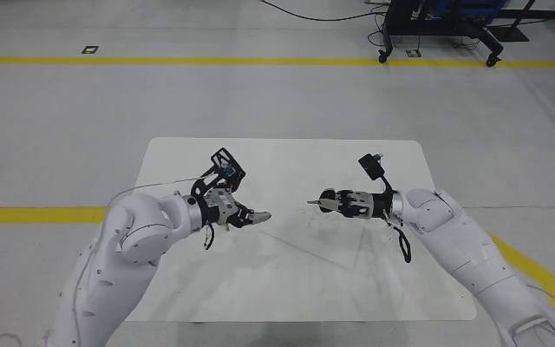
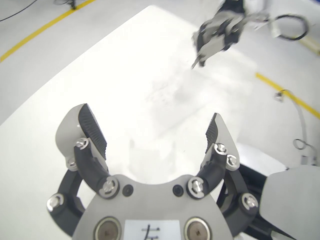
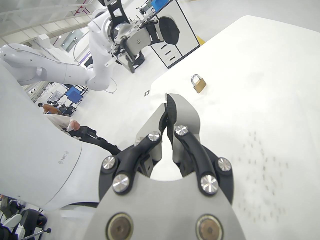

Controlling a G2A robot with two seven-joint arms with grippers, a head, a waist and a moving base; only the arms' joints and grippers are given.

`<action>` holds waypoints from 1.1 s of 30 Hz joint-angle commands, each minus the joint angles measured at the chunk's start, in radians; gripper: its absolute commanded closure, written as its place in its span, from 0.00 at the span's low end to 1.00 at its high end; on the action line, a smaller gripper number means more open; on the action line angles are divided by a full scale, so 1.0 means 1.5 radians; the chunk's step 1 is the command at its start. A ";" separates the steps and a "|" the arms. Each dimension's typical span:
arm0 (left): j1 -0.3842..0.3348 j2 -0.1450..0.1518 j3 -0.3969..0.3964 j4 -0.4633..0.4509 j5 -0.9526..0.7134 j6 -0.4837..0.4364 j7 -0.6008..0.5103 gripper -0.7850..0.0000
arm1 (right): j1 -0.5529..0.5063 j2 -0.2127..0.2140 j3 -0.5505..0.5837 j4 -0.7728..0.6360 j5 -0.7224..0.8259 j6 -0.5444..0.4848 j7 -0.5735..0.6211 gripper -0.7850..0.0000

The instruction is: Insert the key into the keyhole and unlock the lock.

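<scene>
Key [image 2: 195,64] is pinched in the closed right hand [image 3: 168,99], tip pointed left for insertion. The padlock [image 3: 198,84] is seen lying on the desk [image 1: 347,165] near the wide-open left hand [image 2: 149,112], likely to be steadied.

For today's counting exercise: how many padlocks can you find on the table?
1. A brass padlock lies on the white table, shackle closed, ahead of the right claw. Others could be hidden beneath the arms.
</scene>
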 commanded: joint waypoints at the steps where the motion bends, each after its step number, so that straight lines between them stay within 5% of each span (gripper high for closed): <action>1: 0.045 0.007 -0.025 -0.057 0.056 0.044 -0.054 0.00 | 0.000 0.000 0.000 0.000 0.000 0.000 0.000 1.00; 5: 0.106 0.013 -0.038 -0.116 0.150 0.128 -0.144 0.00 | 0.000 0.000 0.000 0.000 0.000 0.000 0.000 1.00; 9: 0.122 0.010 0.011 -0.111 0.218 0.199 -0.179 0.00 | 0.000 0.000 0.000 0.000 0.000 0.000 0.000 1.00; 15: 0.071 -0.007 0.078 -0.020 0.242 0.302 -0.169 0.00 | 0.000 0.000 0.000 0.000 0.000 0.000 0.000 1.00; 25: -0.028 -0.032 0.149 0.123 0.255 0.369 -0.179 0.00 | 0.000 0.000 0.000 0.000 0.000 0.000 0.000 1.00; 33: -0.059 -0.047 0.176 0.166 0.250 0.393 -0.169 0.23 | 0.000 0.000 0.000 0.000 0.000 0.000 0.000 1.00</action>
